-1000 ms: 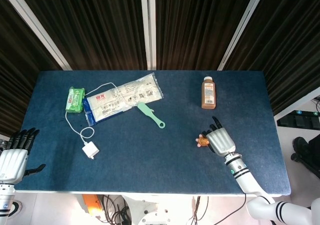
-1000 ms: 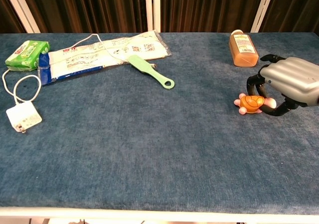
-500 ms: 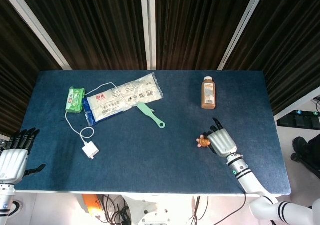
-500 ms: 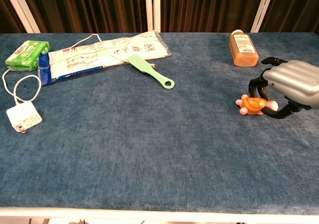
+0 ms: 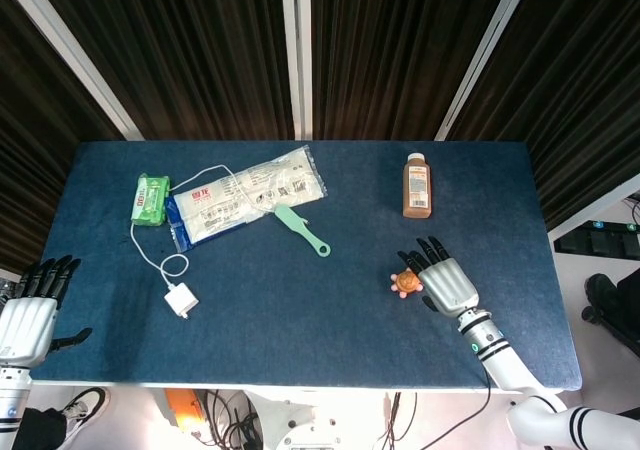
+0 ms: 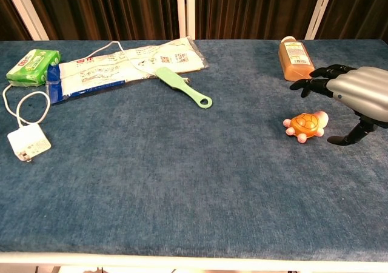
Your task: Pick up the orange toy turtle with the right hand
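The orange toy turtle point(image 5: 405, 283) point(image 6: 304, 125) with pink feet lies on the blue table, right of centre about midway between front and back. My right hand point(image 5: 446, 281) point(image 6: 354, 98) hovers just to its right with fingers spread and extended, apart from the turtle and holding nothing. Its thumb points down toward the cloth beside the toy. My left hand point(image 5: 28, 310) rests off the table's front left corner, fingers apart and empty; only the head view shows it.
An orange juice bottle point(image 5: 417, 184) point(image 6: 295, 58) lies behind the right hand. A green comb point(image 6: 183, 87), a plastic packet point(image 6: 124, 65), a green pack point(image 6: 33, 66) and a white charger point(image 6: 28, 144) with cable occupy the left half.
My right hand has let go of the turtle and spread its fingers, drawing slightly right. The turtle now lies free on the cloth, shifted a little and turned.
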Motion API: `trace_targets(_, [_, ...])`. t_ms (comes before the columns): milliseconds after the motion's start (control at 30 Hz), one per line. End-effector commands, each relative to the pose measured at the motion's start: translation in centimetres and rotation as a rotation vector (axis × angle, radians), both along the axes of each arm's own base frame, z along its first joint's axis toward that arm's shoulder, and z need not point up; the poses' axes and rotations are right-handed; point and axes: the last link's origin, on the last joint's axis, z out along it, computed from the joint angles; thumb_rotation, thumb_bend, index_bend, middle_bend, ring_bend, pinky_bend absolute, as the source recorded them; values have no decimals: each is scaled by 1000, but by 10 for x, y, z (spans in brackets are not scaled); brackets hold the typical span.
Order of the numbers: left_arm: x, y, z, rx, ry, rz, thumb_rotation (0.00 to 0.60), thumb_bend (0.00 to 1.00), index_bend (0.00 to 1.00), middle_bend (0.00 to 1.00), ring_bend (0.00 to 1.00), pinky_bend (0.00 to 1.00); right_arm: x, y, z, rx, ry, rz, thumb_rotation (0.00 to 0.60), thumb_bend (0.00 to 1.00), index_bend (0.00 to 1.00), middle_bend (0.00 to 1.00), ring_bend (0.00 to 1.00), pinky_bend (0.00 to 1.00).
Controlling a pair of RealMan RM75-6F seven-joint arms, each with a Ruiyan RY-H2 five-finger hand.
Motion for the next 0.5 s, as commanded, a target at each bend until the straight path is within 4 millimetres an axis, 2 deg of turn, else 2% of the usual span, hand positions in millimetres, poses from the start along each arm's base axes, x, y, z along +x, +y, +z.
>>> trace_targets(33, [0, 0, 0, -1, -1, 2, 600, 0, 60, 25, 0, 0, 2, -1, -3, 2, -11, 5, 600, 121, 200, 259, 0, 0])
trace_targets(200, [-1, 1, 1, 1, -3, 1, 600, 0, 60, 25, 0, 0, 6, -4, -9, 0, -28, 21, 600, 219, 306, 305, 0, 0])
trace_targets(500, [-4, 0, 2, 3, -7, 10, 600, 0, 60, 25, 0, 0, 7, -9, -21, -12, -14, 42, 600, 267, 537, 468, 95, 0])
